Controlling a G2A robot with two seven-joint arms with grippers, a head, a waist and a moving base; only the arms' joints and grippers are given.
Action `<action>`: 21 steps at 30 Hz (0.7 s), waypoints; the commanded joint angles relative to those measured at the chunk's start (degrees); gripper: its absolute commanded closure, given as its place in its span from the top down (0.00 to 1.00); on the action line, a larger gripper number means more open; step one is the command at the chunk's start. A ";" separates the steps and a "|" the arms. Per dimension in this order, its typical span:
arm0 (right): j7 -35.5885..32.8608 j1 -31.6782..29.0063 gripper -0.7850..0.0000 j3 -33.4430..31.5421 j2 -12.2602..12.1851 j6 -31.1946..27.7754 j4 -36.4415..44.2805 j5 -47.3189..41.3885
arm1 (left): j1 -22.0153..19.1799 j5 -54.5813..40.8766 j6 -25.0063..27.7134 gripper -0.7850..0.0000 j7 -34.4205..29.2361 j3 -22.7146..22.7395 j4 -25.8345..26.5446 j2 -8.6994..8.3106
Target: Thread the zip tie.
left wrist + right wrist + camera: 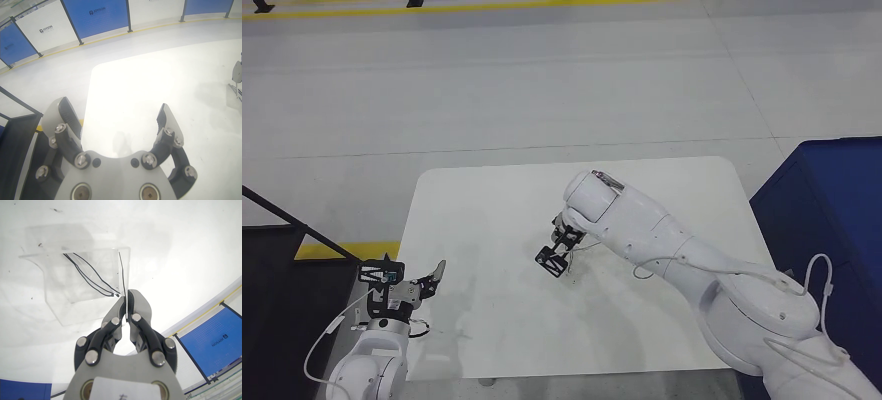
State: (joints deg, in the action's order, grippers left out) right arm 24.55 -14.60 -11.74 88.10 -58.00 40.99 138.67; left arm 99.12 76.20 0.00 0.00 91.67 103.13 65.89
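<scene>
Zip tie [122, 275] is clamped by one end in the right jaws, its strap seemingly against the wall of the clear box [54, 313] on the counter [492, 200]. So thin a strap may slip, twist, or snag the box. Left jaws gape apart, empty, at the counter's edge.

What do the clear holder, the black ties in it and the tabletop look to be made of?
The clear holder is probably acrylic, glossy: the tabletop shows through its walls and its edges glint. The black ties are likely nylon, matte: thin, bending strands, one pinched in the right end effector. The tabletop is smooth and white, perhaps laminate; the look leaves that open.
</scene>
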 commanded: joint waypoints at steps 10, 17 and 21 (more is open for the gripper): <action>-1.58 0.11 0.00 -0.33 -2.10 0.00 3.86 -1.94 | 0.00 0.00 0.00 1.00 0.00 0.00 0.00 0.00; 5.43 1.15 0.00 1.27 -3.75 0.00 1.95 -7.55 | 0.00 0.00 0.00 1.00 0.00 0.00 0.00 0.00; 12.38 1.80 0.00 2.00 -4.14 0.00 0.06 -6.04 | 0.00 0.00 0.00 1.00 0.00 0.00 0.00 0.00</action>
State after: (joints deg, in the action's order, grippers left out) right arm 35.63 -12.78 -9.67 84.00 -58.00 41.52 131.47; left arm 99.12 76.20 0.00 0.00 91.67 103.13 65.89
